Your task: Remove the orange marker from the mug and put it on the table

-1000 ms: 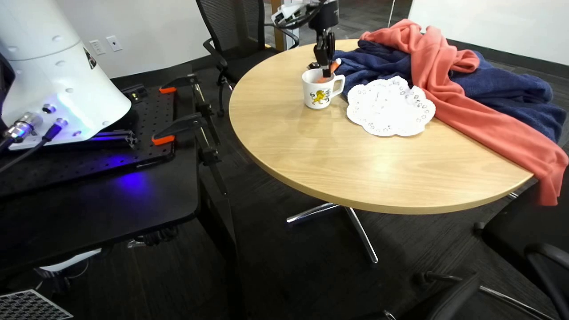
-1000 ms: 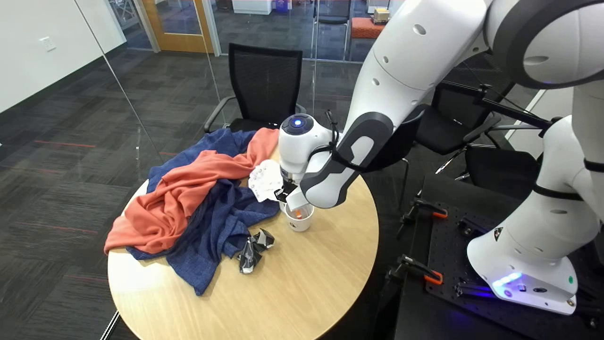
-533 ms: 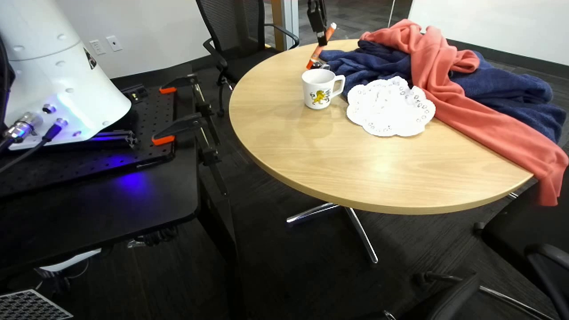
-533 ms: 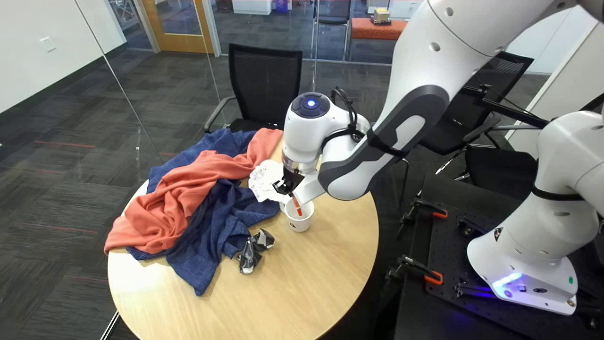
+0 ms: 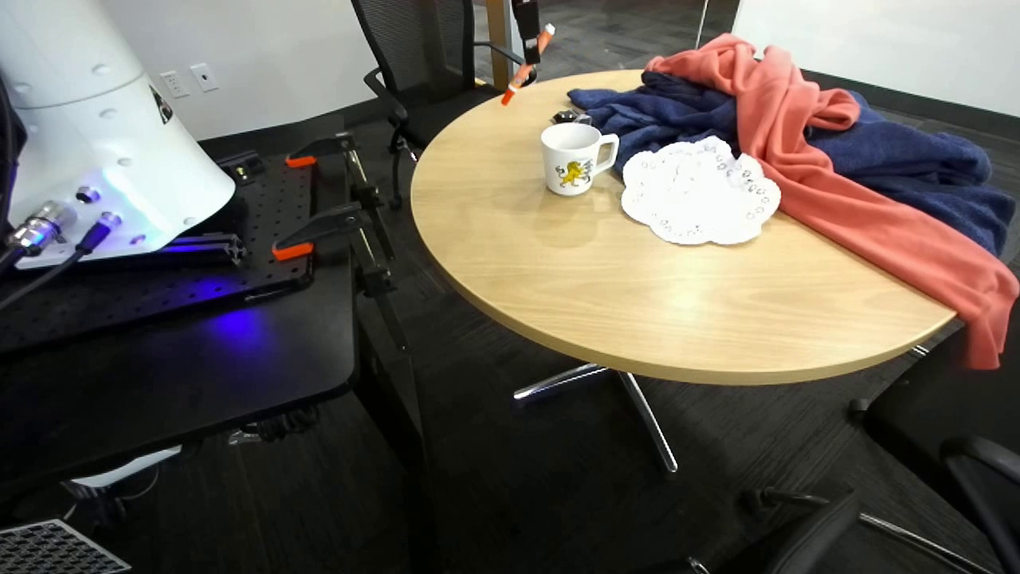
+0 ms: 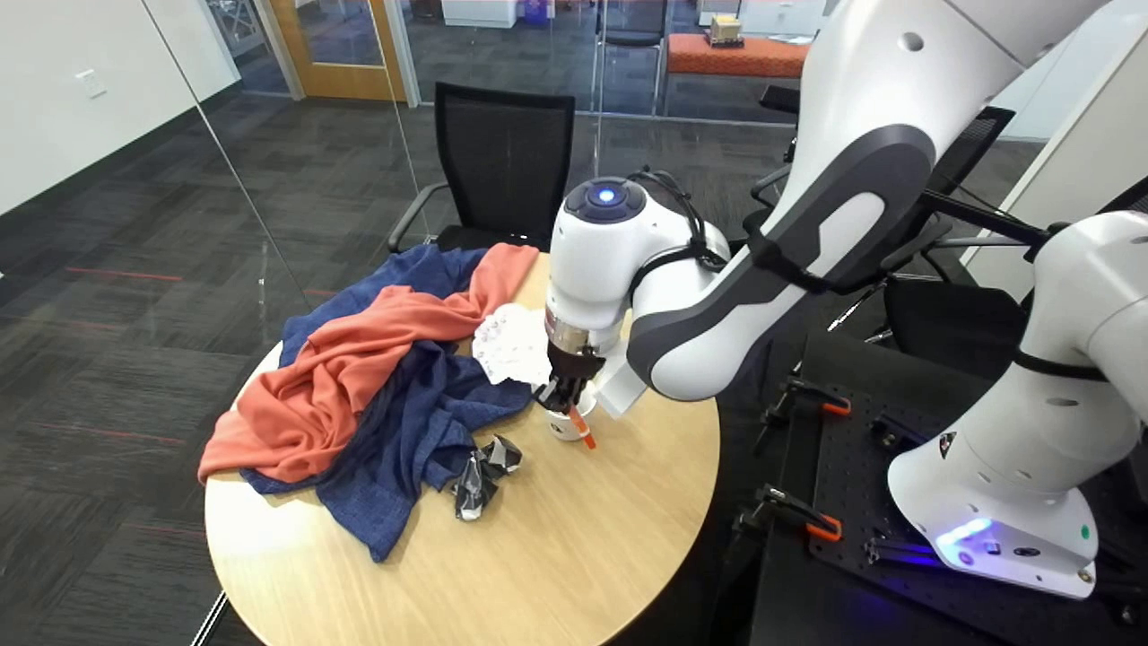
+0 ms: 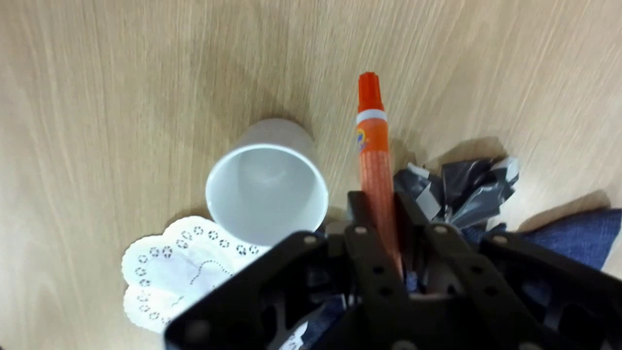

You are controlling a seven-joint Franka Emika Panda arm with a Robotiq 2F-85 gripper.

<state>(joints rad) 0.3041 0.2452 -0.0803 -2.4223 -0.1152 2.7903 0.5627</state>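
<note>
The orange marker (image 5: 520, 78) is held tilted in the air, its orange cap end pointing down. It also shows in an exterior view (image 6: 583, 429) and in the wrist view (image 7: 373, 133). My gripper (image 7: 378, 201) is shut on the marker's middle; it also shows in an exterior view (image 5: 531, 54). The cream-white mug (image 5: 566, 163) with a lion pattern stands upright on the table (image 5: 574, 279). In the wrist view the mug (image 7: 267, 194) is empty inside, left of the marker. In an exterior view the gripper and marker partly cover the mug (image 6: 561, 429).
A white scalloped doily (image 5: 701, 195) lies beside the mug. A navy cloth (image 5: 884, 151) and a salmon-orange cloth (image 5: 861, 215) lie along the table's far side. A crumpled black wrapper (image 6: 478, 484) lies near the mug. Black chairs (image 6: 502, 152) stand around.
The gripper has lifted the marker up out of the mug and carried it sideways, away from the cloths. The mug has stayed in place.
</note>
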